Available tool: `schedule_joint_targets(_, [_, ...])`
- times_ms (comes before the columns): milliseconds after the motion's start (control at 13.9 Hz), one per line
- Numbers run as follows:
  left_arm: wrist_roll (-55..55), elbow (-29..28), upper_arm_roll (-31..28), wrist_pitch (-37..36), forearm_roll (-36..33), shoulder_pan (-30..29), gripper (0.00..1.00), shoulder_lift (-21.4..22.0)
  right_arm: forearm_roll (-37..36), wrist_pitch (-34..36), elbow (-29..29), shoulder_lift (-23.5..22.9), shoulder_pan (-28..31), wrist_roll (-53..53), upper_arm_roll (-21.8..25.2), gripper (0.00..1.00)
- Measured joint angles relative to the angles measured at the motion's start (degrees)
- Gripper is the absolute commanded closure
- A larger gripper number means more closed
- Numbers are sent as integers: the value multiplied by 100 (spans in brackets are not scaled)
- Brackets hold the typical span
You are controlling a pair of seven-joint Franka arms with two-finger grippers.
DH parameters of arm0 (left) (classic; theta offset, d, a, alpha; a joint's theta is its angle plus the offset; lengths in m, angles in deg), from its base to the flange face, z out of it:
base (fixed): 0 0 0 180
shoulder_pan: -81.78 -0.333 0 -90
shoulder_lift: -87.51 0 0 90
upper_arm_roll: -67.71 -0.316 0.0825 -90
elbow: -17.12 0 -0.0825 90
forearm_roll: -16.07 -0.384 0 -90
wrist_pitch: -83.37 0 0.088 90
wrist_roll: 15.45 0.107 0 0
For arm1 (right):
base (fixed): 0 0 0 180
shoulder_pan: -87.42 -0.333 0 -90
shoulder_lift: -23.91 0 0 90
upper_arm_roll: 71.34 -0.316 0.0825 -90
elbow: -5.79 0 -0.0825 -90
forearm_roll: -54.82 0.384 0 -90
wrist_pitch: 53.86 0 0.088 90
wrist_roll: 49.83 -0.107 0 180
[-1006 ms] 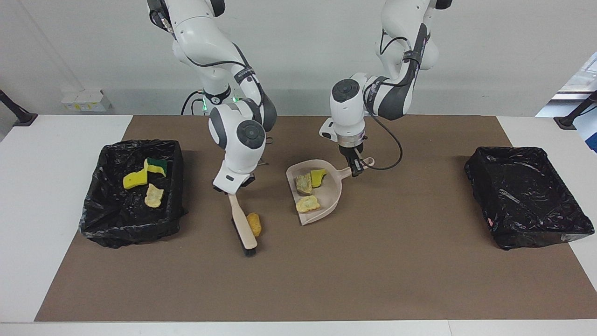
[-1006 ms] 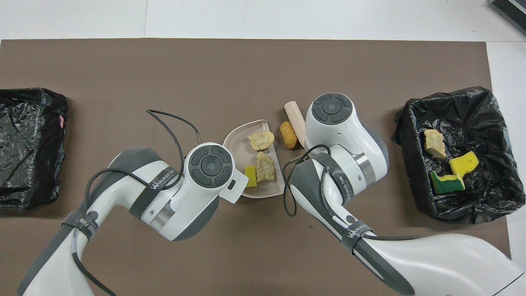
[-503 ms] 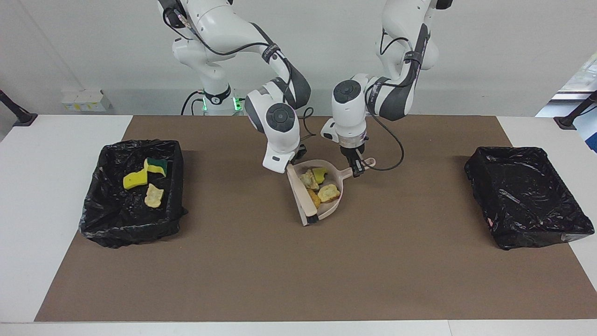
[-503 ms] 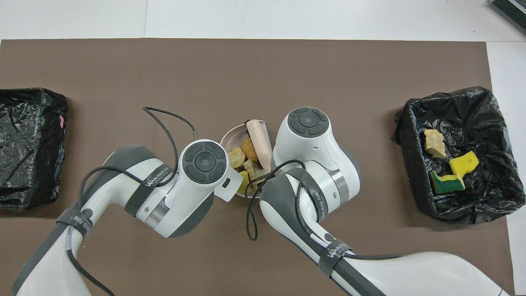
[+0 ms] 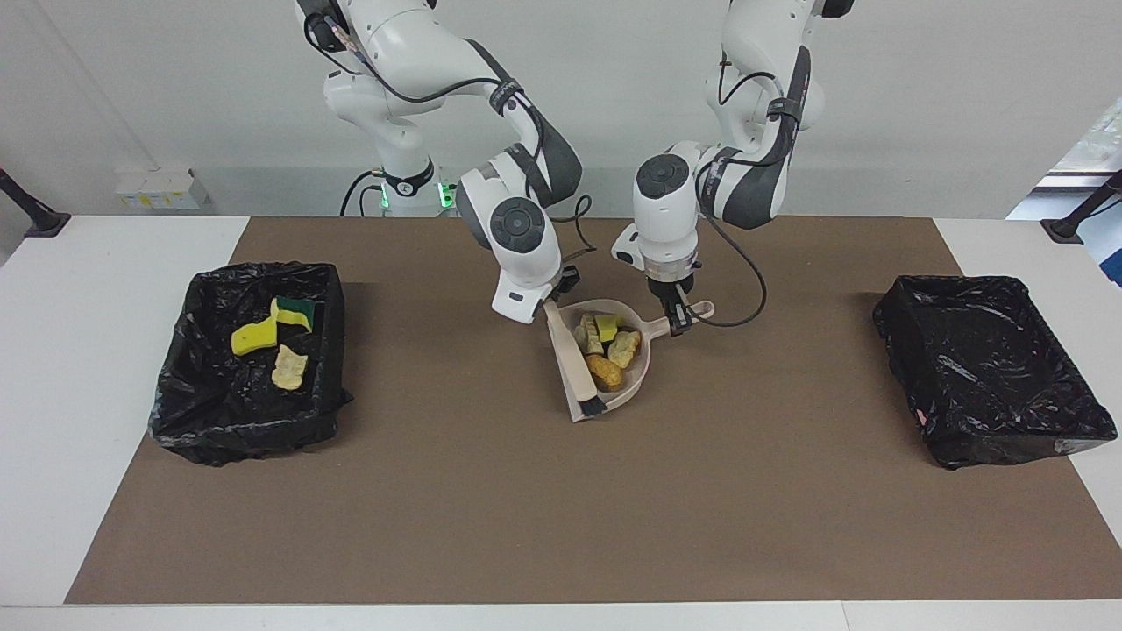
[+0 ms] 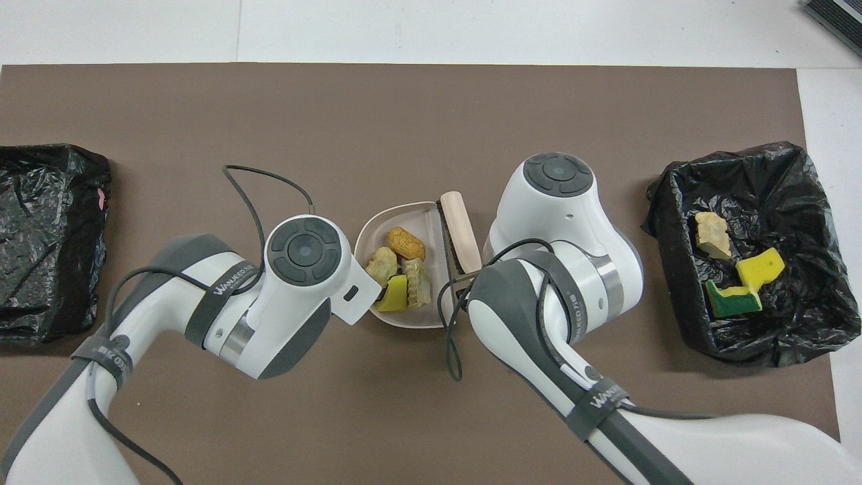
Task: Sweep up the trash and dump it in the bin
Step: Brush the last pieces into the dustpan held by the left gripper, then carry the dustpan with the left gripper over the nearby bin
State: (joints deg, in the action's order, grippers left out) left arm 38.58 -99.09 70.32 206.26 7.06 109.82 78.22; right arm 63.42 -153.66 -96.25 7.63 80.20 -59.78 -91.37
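Since a second ago, your right gripper (image 5: 556, 302) has dragged the brush (image 5: 578, 372) across the mat and pushed the brown roll (image 5: 605, 372) into the dustpan (image 5: 642, 377).

Your right gripper is clamped on the brush handle, and the brush lies along the dustpan's open edge with its bristles at the end farthest from the robots. Your left gripper (image 5: 677, 322) is closed on the dustpan handle (image 5: 692, 311). Four bits of trash sit in the pan: the brown roll, two pale bread-like lumps (image 5: 625, 347) and a yellow sponge chunk (image 5: 607, 328). Toward the right arm's end of the table, a black-lined bin (image 5: 329, 350) holds two sponge chunks (image 5: 252, 336) and a bread lump (image 5: 287, 368). Toward the left arm's end stands a second black-lined bin (image 5: 990, 368).
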Motion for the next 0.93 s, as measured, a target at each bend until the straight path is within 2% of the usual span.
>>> schedule_joint_targets(216, [577,-23,-7,123,76,-208,100,-9,-291,178,-20,295,-122,-914,-25,100])
schedule_joint_targets(431, [1215,22,-19,223,336,-701,100,35,-350,-31,-282,488,-692,-1968,-55,100])
schedule_joint_targets(647, [2134,150,-47,243,564,-1495,100,189,-350,-547,-662,598,-1413,-2777,-74,100])
schedule_joint_targets(934, [3292,382,-66,217,814,-2858,100,332,-281,-1051,-829,406,-2179,-3213,-80,100])
